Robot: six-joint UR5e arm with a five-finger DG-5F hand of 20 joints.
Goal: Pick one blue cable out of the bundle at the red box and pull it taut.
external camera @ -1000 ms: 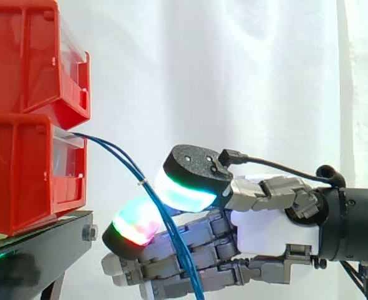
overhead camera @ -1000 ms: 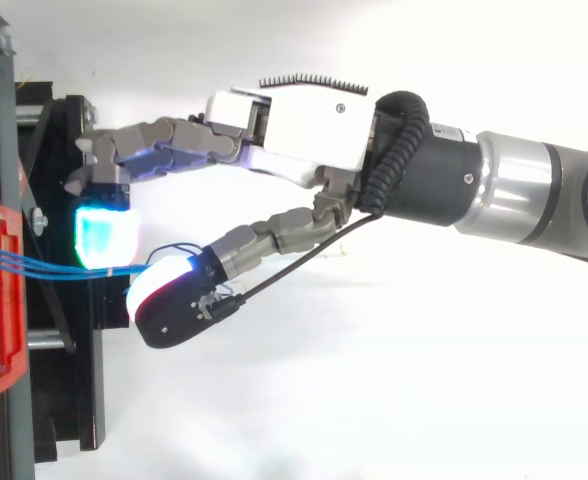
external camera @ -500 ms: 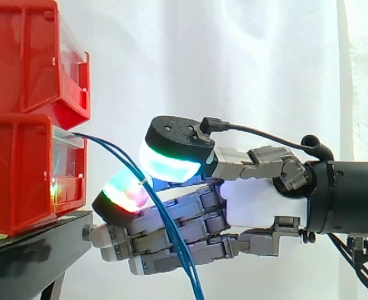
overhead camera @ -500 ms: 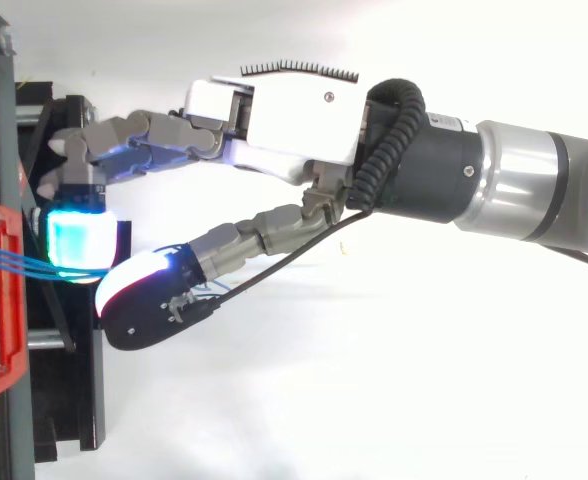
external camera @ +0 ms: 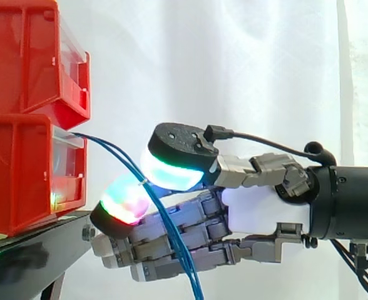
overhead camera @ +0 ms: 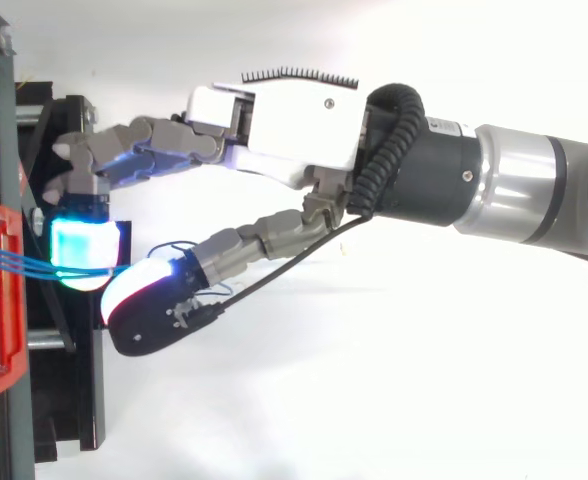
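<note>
Upper red bin (external camera: 27, 56): contents hidden.
Lower red bin (external camera: 21, 175), on black stand (external camera: 40, 240): blue cables (external camera: 171, 236) exit its front and sag down-right, slack.
Robot hand (external camera: 262, 209): right at the cables nr the bin; whether it has hold of one, can't tell.
Step, est.: singling out/grasping.
Next: secure 1 strand only, then draw away from the bin.

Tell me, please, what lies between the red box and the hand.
The blue cables span it, from the red box to the hand, in the top view.
</note>
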